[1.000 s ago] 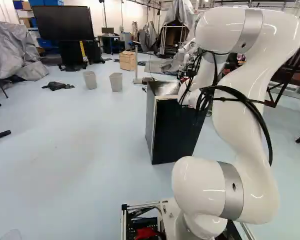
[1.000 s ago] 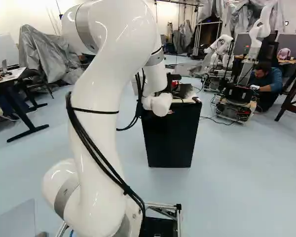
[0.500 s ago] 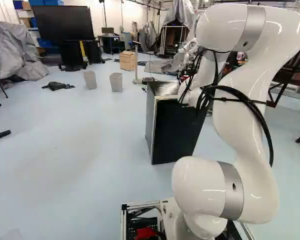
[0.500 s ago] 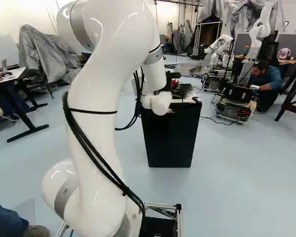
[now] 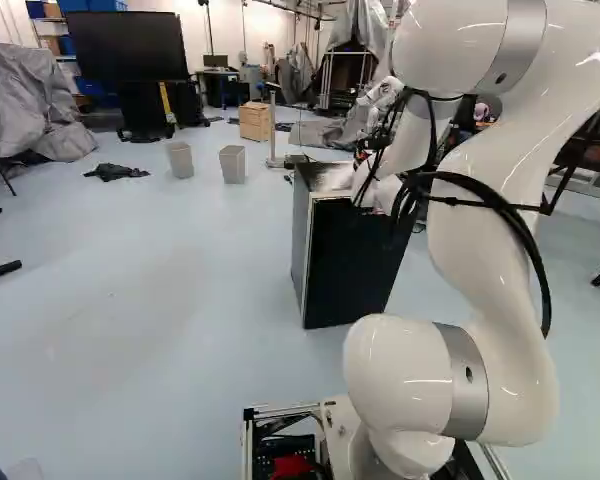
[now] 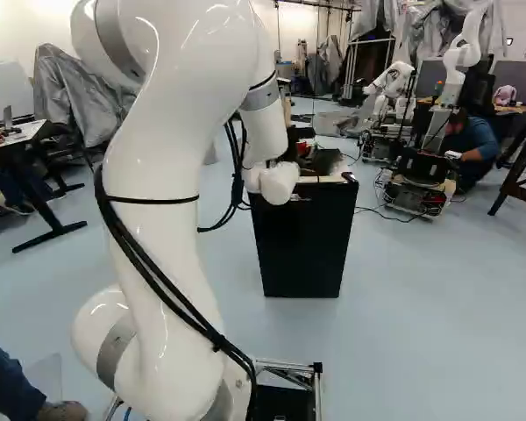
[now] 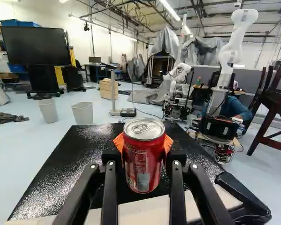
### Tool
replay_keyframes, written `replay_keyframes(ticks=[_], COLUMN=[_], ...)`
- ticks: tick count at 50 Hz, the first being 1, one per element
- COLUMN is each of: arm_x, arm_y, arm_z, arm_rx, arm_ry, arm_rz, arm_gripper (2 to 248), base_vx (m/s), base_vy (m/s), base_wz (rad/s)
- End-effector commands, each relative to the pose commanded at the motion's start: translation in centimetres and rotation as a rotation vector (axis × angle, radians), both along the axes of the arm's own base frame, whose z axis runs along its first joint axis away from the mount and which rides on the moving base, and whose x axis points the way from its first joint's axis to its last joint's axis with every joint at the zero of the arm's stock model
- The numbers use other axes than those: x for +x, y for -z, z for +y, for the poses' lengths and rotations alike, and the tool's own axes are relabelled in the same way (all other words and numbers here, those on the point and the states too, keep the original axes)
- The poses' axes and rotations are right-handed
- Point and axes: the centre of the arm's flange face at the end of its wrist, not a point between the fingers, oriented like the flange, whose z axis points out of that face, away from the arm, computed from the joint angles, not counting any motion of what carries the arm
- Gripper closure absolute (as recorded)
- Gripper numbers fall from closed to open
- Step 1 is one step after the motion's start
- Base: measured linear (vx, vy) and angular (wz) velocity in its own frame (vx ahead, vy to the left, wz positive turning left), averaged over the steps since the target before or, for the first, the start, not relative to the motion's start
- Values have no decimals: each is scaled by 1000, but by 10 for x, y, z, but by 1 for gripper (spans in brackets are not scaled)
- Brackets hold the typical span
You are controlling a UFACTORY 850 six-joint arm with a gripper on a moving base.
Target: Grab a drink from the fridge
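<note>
Evidently, the black two-fingered hand (image 7: 143,143) with orange pads is closed to a can's width, clasping an upright red metal drink can (image 7: 143,161) by its sides. The can looks sealed, so probably stiff and moderately weighty, but smooth; its straight wall suits even pressure. Below the hand lies the speckled black fridge (image 7: 56,173); whether the can touches it is unclear. Well beyond the hand stand two grey bins (image 7: 83,114).

The big white arm (image 6: 162,184) goes up tall, bends over at the top, and comes down in front to its round white wrist (image 6: 278,182). The black jaws point ahead and squeeze from both sides with their orange pads (image 7: 168,143).
</note>
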Motion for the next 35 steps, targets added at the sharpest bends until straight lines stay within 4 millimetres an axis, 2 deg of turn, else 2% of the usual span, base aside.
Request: replay_keyframes(ticks=[18, 35], arm_x=[-31, -74], arm_y=[-9, -14], arm_z=[32, 68], arm_rx=[16, 34], arm_ry=[-22, -49], arm_rz=[41, 94], arm_gripper=[151, 151], base_vx=[0, 0], base_vy=[0, 0], base_wz=[0, 0])
